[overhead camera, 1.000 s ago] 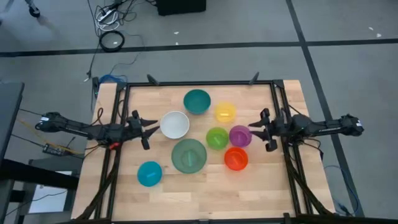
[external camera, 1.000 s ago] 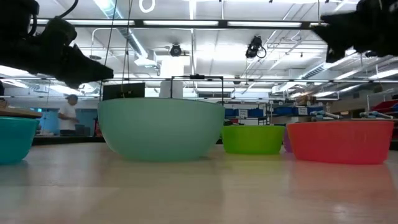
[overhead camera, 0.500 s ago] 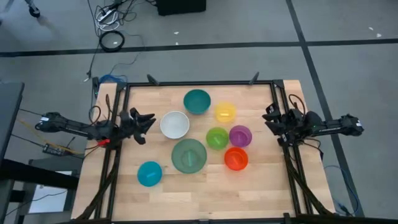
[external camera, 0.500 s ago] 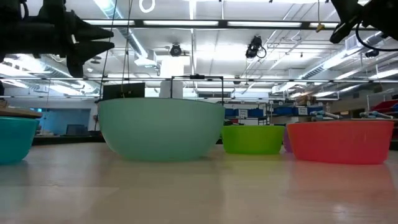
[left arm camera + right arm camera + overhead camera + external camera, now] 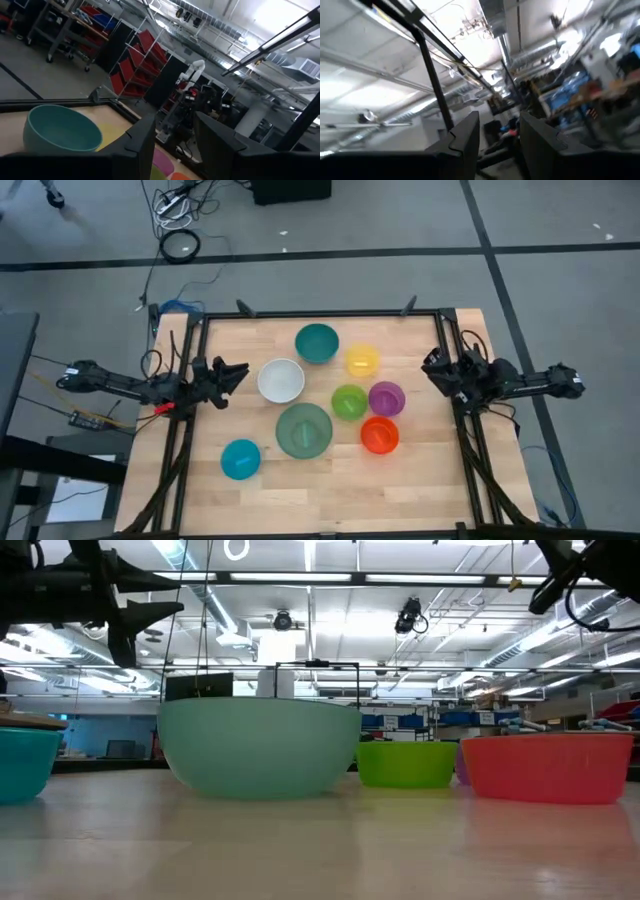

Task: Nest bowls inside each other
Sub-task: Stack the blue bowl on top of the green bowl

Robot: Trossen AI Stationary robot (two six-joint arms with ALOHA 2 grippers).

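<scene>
Eight bowls stand apart on the wooden table, each on its base: teal [image 5: 316, 343], yellow [image 5: 362, 361], white [image 5: 281, 381], lime [image 5: 349, 402], purple [image 5: 386, 398], orange [image 5: 379, 435], sage green [image 5: 303, 430] and light blue [image 5: 240, 459]. My left gripper [image 5: 235, 370] hovers open at the table's left edge, beside the white bowl, raised and tipped upward. My right gripper [image 5: 430, 365] hovers open at the right edge, beside the purple bowl, also tipped upward. Nothing lies between the fingers of the left gripper [image 5: 172, 125] or the right gripper [image 5: 497, 125].
A black frame [image 5: 320, 315] runs along the table's far, left and right edges. Free wood lies along the near edge [image 5: 330, 500]. In the low view the sage green bowl [image 5: 258, 745], lime bowl [image 5: 405, 763] and orange bowl [image 5: 548, 766] stand in a row.
Both grippers have risen a little, rolled about their own axes and tipped upward, drawing back slightly toward their own table edges. The bowls have kept their places.
</scene>
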